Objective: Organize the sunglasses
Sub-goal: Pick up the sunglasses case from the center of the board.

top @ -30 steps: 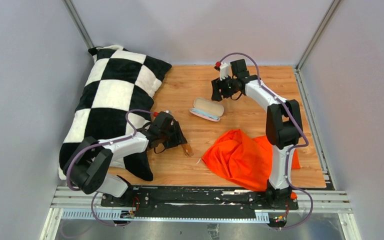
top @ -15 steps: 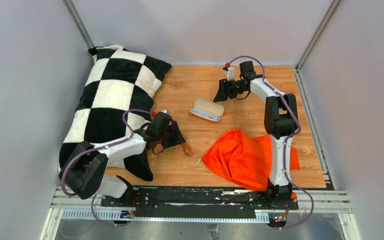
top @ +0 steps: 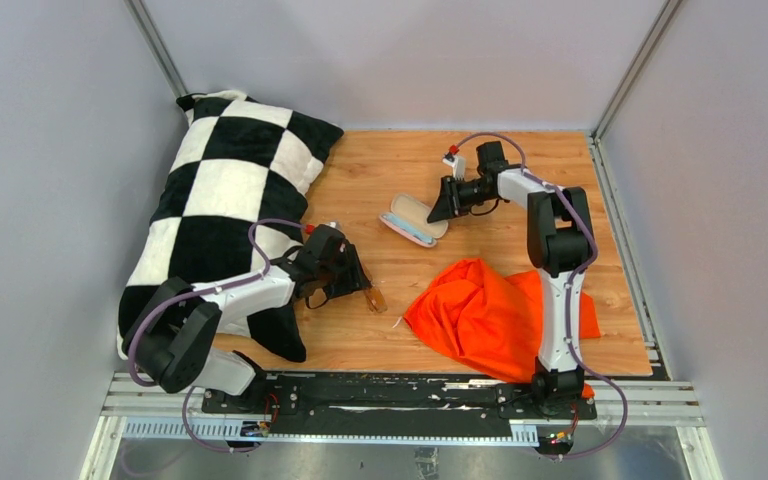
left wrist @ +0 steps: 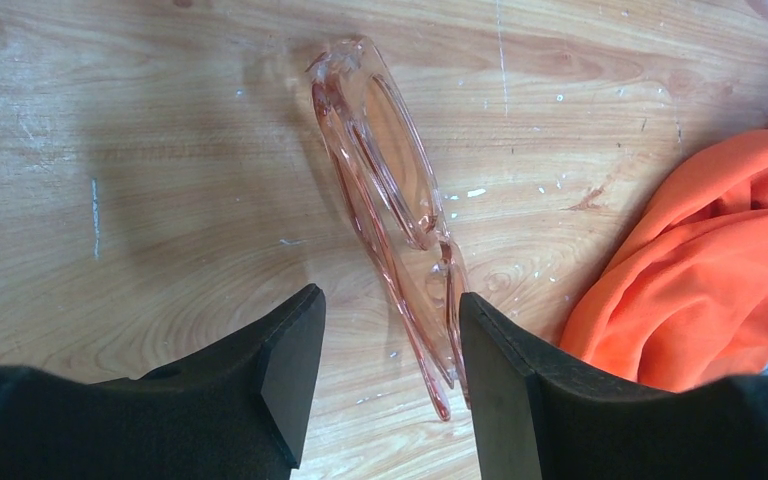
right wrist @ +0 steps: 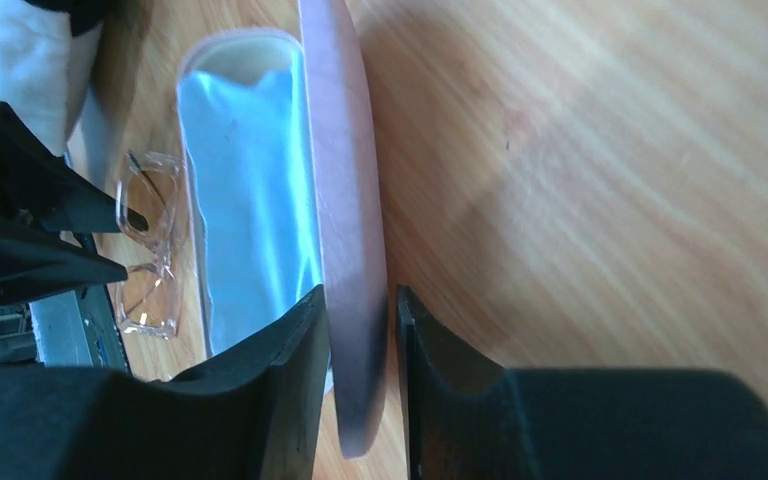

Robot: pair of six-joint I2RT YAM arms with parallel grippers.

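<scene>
The sunglasses are folded, amber and translucent, and lie on the wooden floor. My left gripper is open and low over them, with their near end between the fingers, close to the right finger. In the top view the sunglasses poke out from the left gripper. The pale pink case lies open, with a light blue cloth inside. My right gripper is closed around the case's raised lid. It reaches the case's right end.
A black and white checked pillow fills the left side, right behind the left arm. A crumpled orange cloth lies at the front right, near the sunglasses. Grey walls enclose the wooden floor.
My right gripper came down and frontward from the back of the floor onto the case's right end and closed on the lid. The left gripper stayed over the sunglasses.
</scene>
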